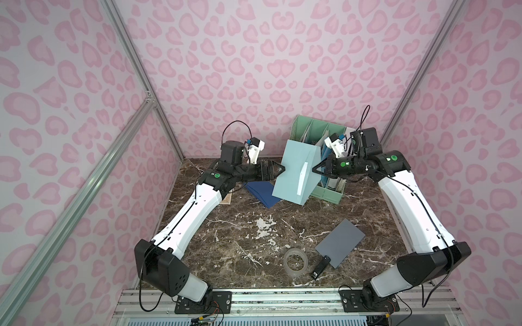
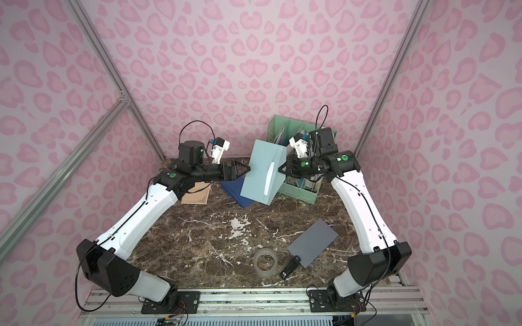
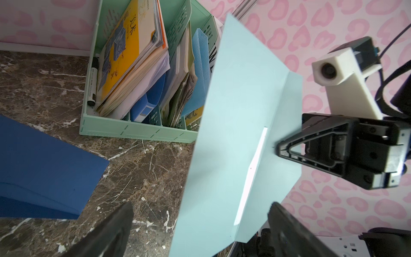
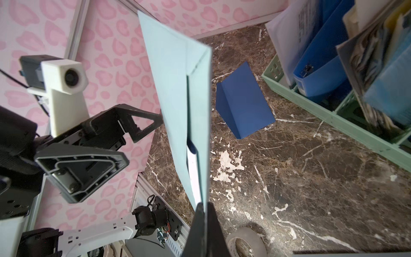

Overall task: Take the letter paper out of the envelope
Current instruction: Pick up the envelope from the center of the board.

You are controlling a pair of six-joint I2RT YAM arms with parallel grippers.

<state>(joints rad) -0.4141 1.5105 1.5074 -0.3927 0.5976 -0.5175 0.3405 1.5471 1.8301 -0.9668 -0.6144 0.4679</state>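
A light blue envelope (image 1: 293,172) (image 2: 258,175) hangs tilted in the air above the table's back. Its triangular flap is open, and a white strip of letter paper (image 1: 302,177) (image 3: 253,171) (image 4: 192,173) peeks from the mouth. My right gripper (image 1: 315,170) (image 4: 203,207) is shut on the envelope's flap side. My left gripper (image 1: 281,170) (image 3: 201,207) stands open at the opposite edge. The envelope (image 3: 222,144) shows between its spread fingers, unpinched.
A mint file organizer (image 1: 327,194) full of books stands right behind the envelope. A dark blue folded envelope (image 1: 262,194) lies below it. Nearer the front lie a grey card (image 1: 339,242), a tape roll (image 1: 295,262) and a small black stick (image 1: 320,267). A wooden board (image 2: 195,193) lies under the left arm.
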